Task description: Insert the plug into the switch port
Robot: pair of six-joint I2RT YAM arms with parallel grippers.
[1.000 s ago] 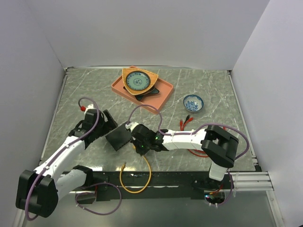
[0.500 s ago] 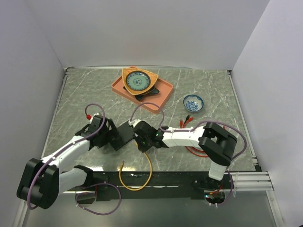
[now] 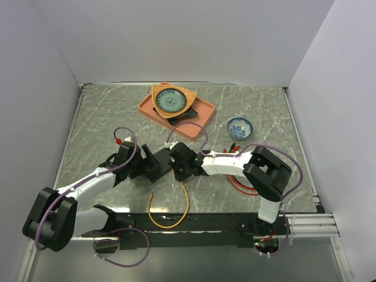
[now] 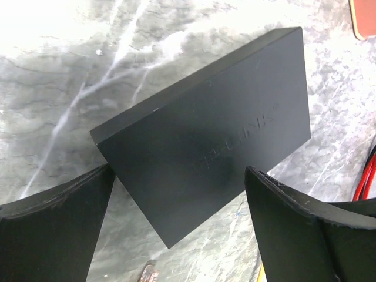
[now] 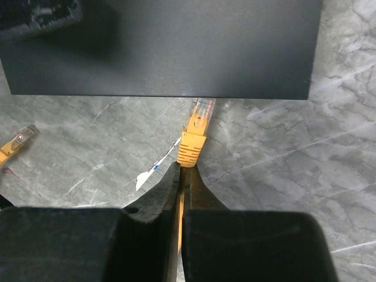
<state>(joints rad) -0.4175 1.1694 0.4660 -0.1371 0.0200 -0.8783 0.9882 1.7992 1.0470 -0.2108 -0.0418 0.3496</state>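
Top external view is showing one grey marble table (image 3: 94,117) with two arms reaching inward to meet near the lower centre of the frame, where the single flat black switch (image 4: 217,141) is lying. One orange tray (image 3: 202,117) is sitting in the upper centre, carrying one woven triangular dish (image 3: 170,101), and one small blue-patterned bowl (image 3: 239,127) is resting at centre right, both well apart from the work. The left gripper (image 4: 179,176) is spreading its jaws wide on either side of the switch, touching nothing, probably getting ready to brace the box against the push. The right gripper (image 5: 183,171) is pinching the one orange cable (image 3: 176,217) just behind its plug (image 5: 194,138), a grip that is letting the clear tip point straight at the switch's near edge. The tip is meeting that edge in the upper middle of the right wrist view; the switch port itself is hiding under the lip, so seating cannot be judged. A second, loose plug (image 5: 17,141) is lying at left.
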